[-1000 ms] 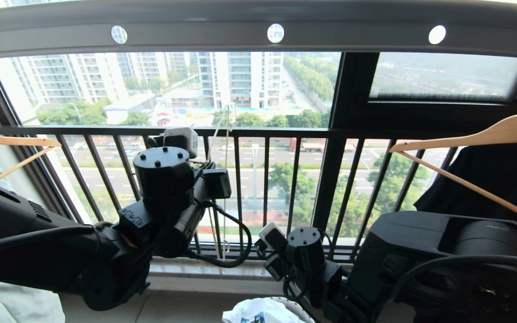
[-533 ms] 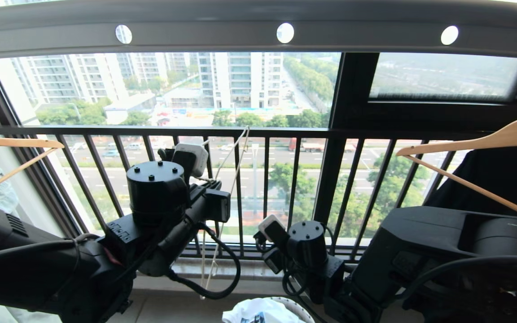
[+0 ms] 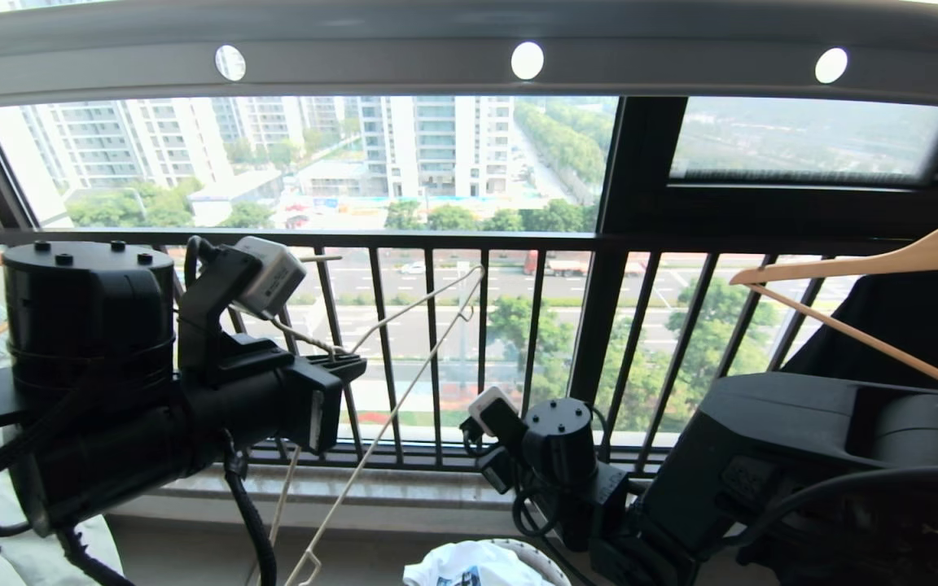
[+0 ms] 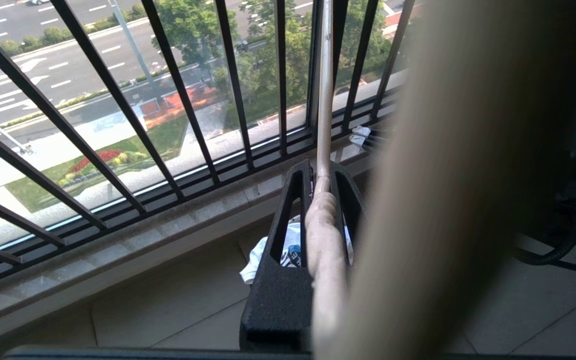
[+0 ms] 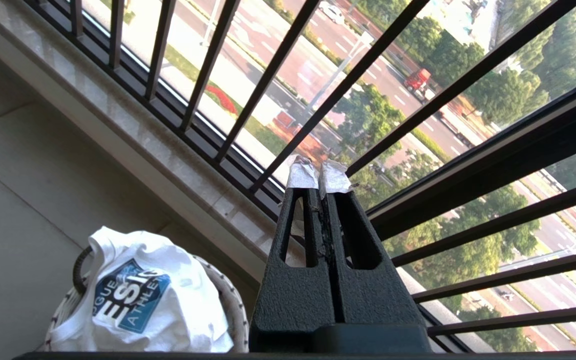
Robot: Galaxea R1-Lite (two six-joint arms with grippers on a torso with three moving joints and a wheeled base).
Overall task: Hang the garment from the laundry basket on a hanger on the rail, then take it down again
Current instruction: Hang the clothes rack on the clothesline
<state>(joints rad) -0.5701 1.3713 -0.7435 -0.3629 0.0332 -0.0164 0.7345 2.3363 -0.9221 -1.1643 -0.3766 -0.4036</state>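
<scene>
Hanger [image 3: 404, 342] and left gripper [image 4: 321, 177] had swung together across the last second: earlier the cream wire hung nearly vertical in front of the black balcony railing [image 3: 436, 241], and now it lay tilted, its neck pinched in the jaws and its frame slanting down and away toward the floor. The left arm had also drawn back toward the robot's left, so its big round joint filled more of the head view. In the wrist view the fingers [image 4: 350, 200] sat closed tight on the twisted neck, the straight wire running on past the tips.

That reads as the hanger being drawn clear of the black balcony railing for dressing. The white logo T-shirt [image 5: 138, 295] was still bundled in the round woven laundry basket [image 5: 230, 305], below and beyond the left gripper, so the hanging step had not begun.

The right gripper [image 5: 319, 175] was shut on nothing, its taped tips together, poised just above and beside the basket, near the railing. By my judgement it would take the shirt next.
</scene>
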